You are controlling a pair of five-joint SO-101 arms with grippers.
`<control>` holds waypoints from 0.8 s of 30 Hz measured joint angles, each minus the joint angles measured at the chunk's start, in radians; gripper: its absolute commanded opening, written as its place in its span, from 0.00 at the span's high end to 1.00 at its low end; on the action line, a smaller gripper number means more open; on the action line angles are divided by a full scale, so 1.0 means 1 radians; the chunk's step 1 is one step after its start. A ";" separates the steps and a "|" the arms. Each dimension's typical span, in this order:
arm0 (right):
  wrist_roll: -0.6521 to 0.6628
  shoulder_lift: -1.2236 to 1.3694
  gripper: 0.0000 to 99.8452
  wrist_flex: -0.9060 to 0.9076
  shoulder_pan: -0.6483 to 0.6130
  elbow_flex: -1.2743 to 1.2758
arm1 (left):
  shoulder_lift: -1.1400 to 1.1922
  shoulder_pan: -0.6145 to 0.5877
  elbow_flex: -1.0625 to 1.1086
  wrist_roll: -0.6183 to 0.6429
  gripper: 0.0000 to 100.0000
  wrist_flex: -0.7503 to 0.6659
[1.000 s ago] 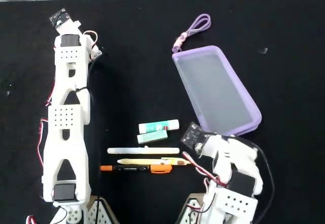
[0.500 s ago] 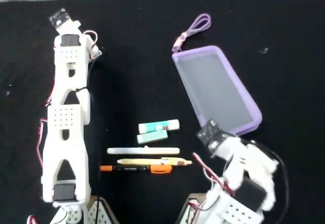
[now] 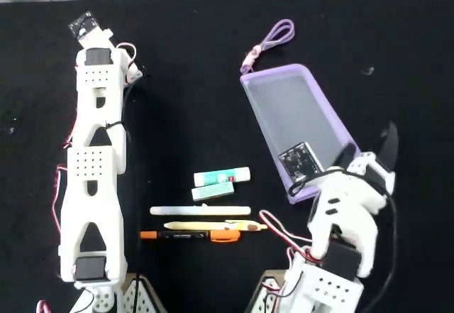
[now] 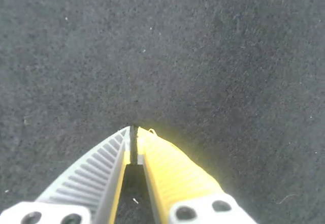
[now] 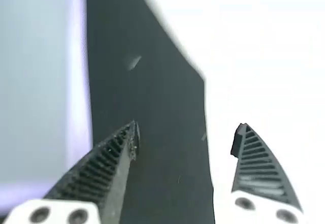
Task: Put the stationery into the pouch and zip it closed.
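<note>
A purple pouch [image 3: 298, 118] with a clear face lies flat at the right of the black table, its looped cord [image 3: 273, 40] at the far end. The stationery lies in the middle: a glue stick [image 3: 222, 177], a green eraser [image 3: 213, 191], a white pen [image 3: 200, 211], a yellow pencil [image 3: 213, 225] and an orange pen [image 3: 190, 235]. My right gripper [image 5: 185, 132] is open and empty, raised beside the pouch's [image 5: 40, 82] near right corner. My left gripper [image 4: 133, 132] is shut on nothing, just over bare cloth at the far left.
The left arm [image 3: 92, 150] lies stretched along the table's left side. The right arm [image 3: 347, 213] covers the pouch's near end. The table's edge [image 5: 172, 41] runs well beyond the right gripper. Bare cloth lies between the stationery and the pouch.
The right arm has swung right and up, from beside the pens to the pouch's near right corner. The left arm has kept still.
</note>
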 measured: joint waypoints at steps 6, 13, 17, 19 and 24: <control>-0.150 0.000 0.71 -0.124 -0.083 0.000 | 0.000 0.000 0.000 0.000 0.97 0.000; -0.316 0.184 0.71 -0.255 -0.117 -0.144 | 0.000 0.000 0.000 0.000 0.97 0.000; -0.408 0.433 0.71 -0.330 -0.117 -0.322 | 0.000 0.000 0.000 0.000 0.97 0.000; -0.460 0.582 0.71 -0.345 -0.117 -0.436 | 0.000 0.000 0.000 0.000 0.97 0.000; -0.612 0.965 0.71 -0.350 -0.115 -0.764 | 0.000 0.000 0.000 0.000 0.97 0.000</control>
